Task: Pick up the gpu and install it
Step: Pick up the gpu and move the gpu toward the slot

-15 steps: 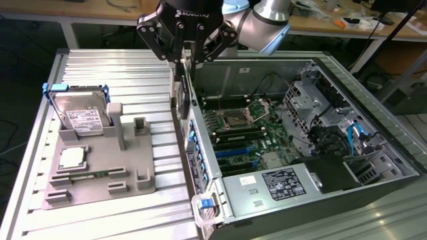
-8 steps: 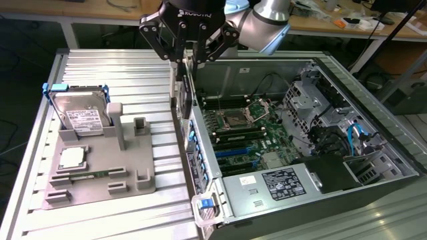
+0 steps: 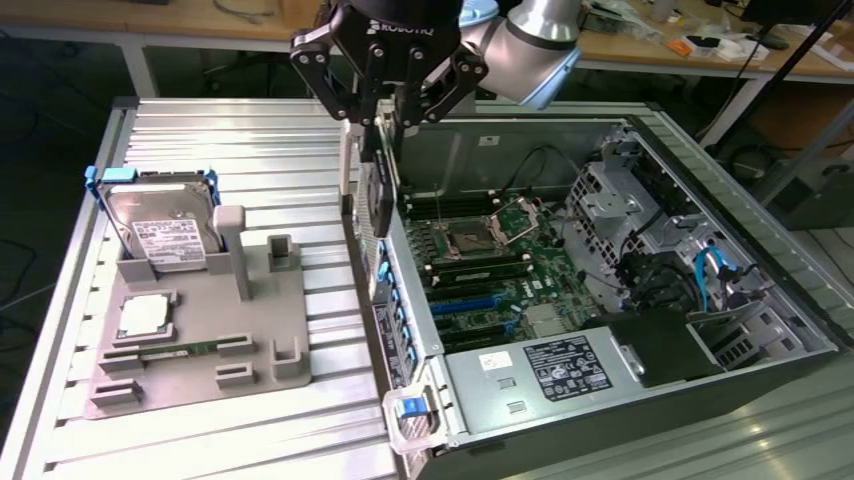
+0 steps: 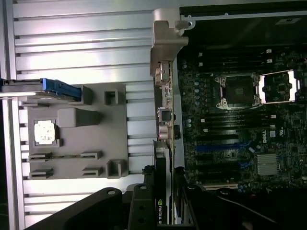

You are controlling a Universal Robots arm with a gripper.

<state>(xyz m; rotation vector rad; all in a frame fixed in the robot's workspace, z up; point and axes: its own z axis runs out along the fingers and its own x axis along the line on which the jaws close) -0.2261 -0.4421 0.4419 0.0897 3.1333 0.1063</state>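
Observation:
The gpu, a thin dark card with a silvery bracket, hangs on edge from my gripper, which is shut on its upper edge. It hovers over the rear wall of the open computer case, above the motherboard and short of the blue expansion slots. In the wrist view the gpu appears edge-on between my fingers, with the gripper lined up along the case's rear wall and the blue slots beside it.
A grey fixture on the ribbed metal table holds a hard drive in a blue frame, a processor chip and a green RAM stick. Inside the case are the open processor socket, power supply and drive cages.

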